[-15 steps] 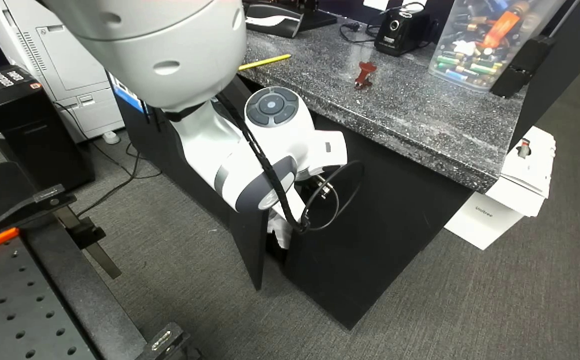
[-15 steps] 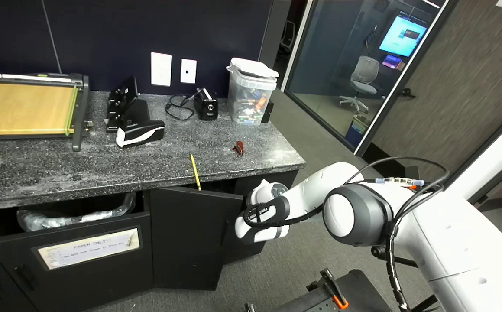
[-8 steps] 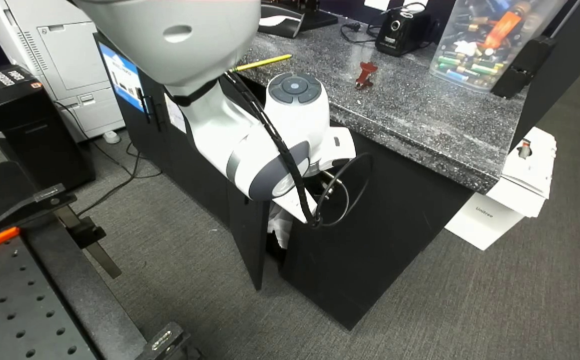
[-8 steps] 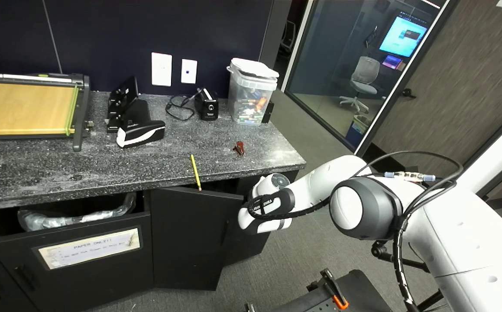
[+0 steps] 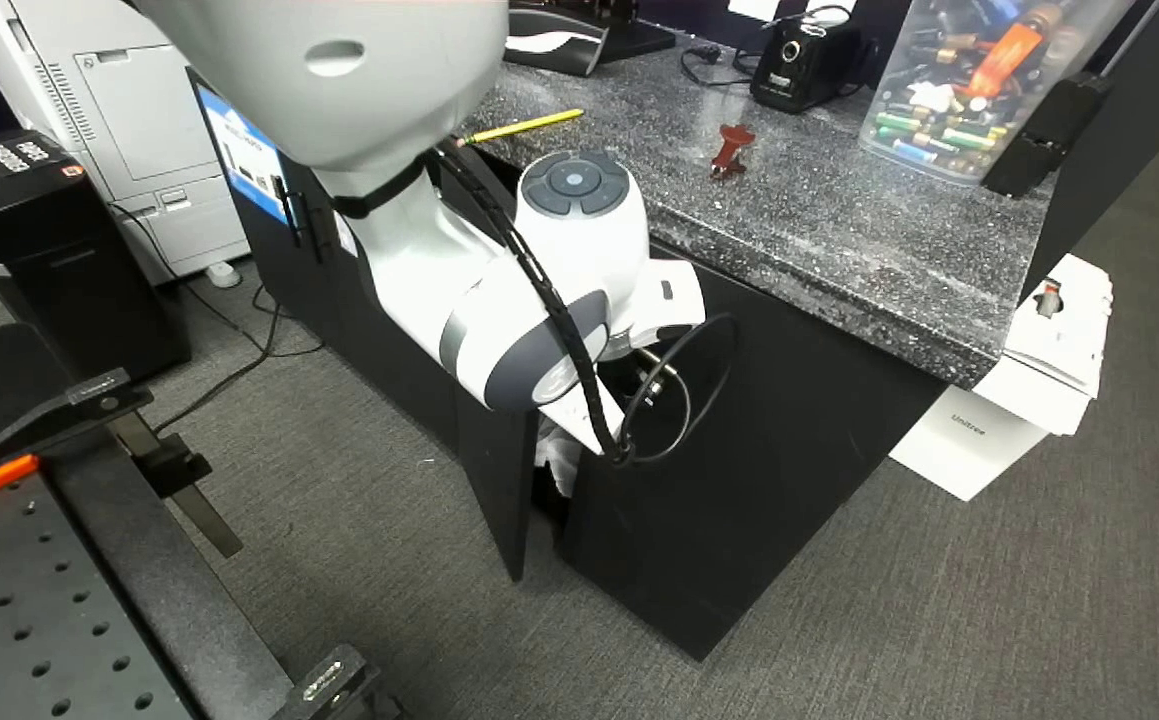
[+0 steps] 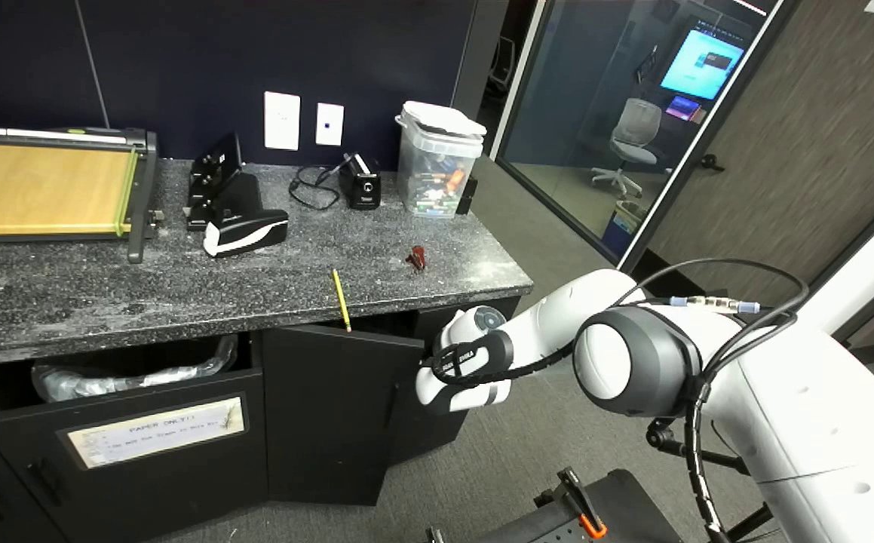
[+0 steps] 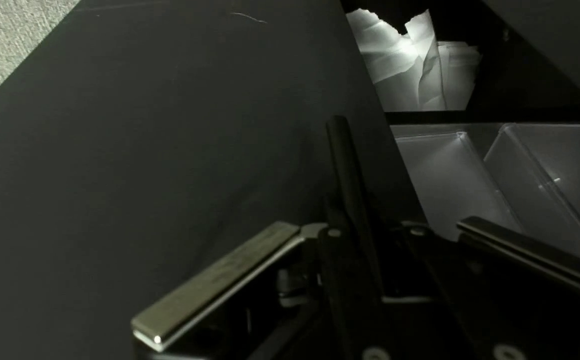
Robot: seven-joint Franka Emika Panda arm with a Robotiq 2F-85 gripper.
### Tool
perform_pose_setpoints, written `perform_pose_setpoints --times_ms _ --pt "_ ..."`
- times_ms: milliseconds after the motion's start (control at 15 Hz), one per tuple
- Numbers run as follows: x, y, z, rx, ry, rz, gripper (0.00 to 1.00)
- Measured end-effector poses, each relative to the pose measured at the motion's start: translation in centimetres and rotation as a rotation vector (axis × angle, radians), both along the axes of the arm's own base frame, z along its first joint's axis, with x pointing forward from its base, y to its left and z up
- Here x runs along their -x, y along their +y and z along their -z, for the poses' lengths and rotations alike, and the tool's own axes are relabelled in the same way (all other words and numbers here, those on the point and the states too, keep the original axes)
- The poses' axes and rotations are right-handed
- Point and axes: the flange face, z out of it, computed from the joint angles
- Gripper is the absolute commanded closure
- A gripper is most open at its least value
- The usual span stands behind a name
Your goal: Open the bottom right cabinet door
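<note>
Nearest the wrist camera, your silver-and-black metal gripper straddles the dark bar handle; you cannot tell whether the jaws pinch it or stand slightly apart. Just beyond, beneath the right end of the speckled grey countertop, the tall, flat, matte black door panel stands ajar; most likely you need only swing it wider. Its face is plain, faintly scratched. Farther inside lies crumpled white paper.

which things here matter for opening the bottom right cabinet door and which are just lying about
For the job:
bottom right cabinet door, standing ajar
its handle
pincer, at the handle

Just lying about, on the countertop:
yellow pencil
red staple remover
black-and-white stapler
paper trimmer
lidded tub
</note>
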Motion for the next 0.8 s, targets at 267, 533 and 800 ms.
perform_pose_setpoints --times_ms 267,533,800 --pt "2.2 0.0 0.0 0.018 -0.004 0.06 0.96" --pt "3.6 -0.2 -0.1 0.022 0.001 0.116 0.96" --pt "4.3 -0.3 -0.2 0.019 0.007 0.161 0.96"
